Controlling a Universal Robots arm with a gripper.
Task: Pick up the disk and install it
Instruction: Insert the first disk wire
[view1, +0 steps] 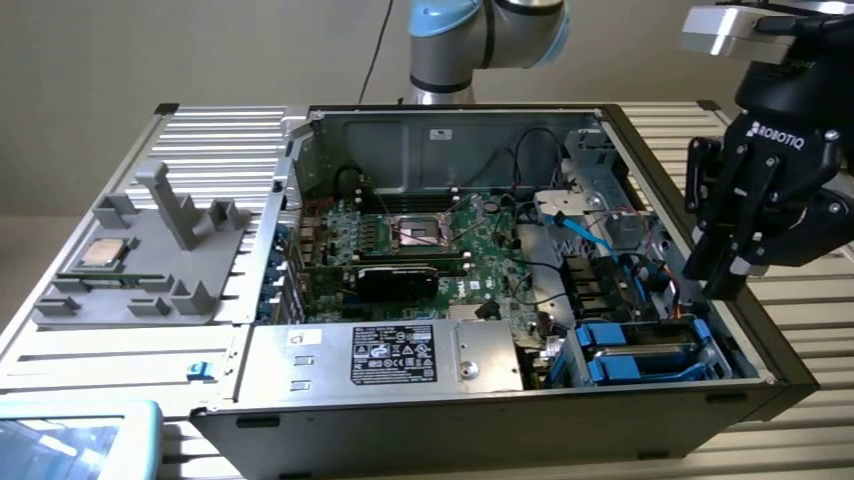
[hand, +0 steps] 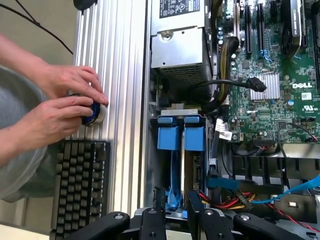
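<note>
Two bright blue carriers stand edge-on side by side in the drive bay at the near corner of the open computer case. In the wrist view a silver-grey edge of the disk shows between their blue tabs. My gripper hangs above the case's side wall at the exterior view's right, just over that bay. Its black fingers point down at the carriers. The gripper is open, with nothing between its fingers.
A person's hands rest on a round blue-and-silver object on the ribbed table beside the case, next to a keyboard. A grey fixture with a processor chip lies at the exterior view's left. Cables crowd the bay.
</note>
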